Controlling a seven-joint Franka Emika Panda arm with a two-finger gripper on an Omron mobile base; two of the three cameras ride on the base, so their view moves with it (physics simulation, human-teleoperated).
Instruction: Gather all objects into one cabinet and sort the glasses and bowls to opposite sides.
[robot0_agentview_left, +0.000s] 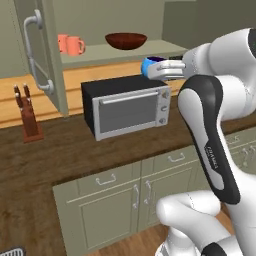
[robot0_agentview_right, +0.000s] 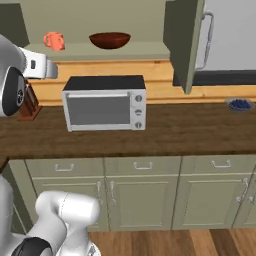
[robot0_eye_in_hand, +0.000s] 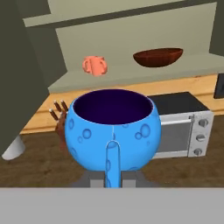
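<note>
With the gripper (robot0_eye_in_hand: 113, 175) clamped on the blue mug (robot0_eye_in_hand: 111, 131), I hold the mug upright in the air above the microwave (robot0_agentview_left: 127, 107), level with the open cabinet shelf (robot0_agentview_left: 115, 54). I judge this height suits a straight run onto the shelf. The red-brown bowl (robot0_agentview_left: 126, 40) sits toward the shelf's right, the pink mugs (robot0_agentview_left: 71, 45) at its left, so I aim the blue mug beside the pink ones, keeping bowls opposite mugs.

On the open cabinet shelf (robot0_agentview_left: 100, 52) you have two pink mugs (robot0_agentview_left: 71, 45) at its left and the red-brown bowl (robot0_agentview_left: 126, 40) mid-shelf, well apart. Below, your dark wooden counter (robot0_agentview_right: 200, 130) carries the microwave (robot0_agentview_right: 105, 104), a knife block (robot0_agentview_left: 29, 117) and a small blue dish (robot0_agentview_right: 240, 104).
</note>
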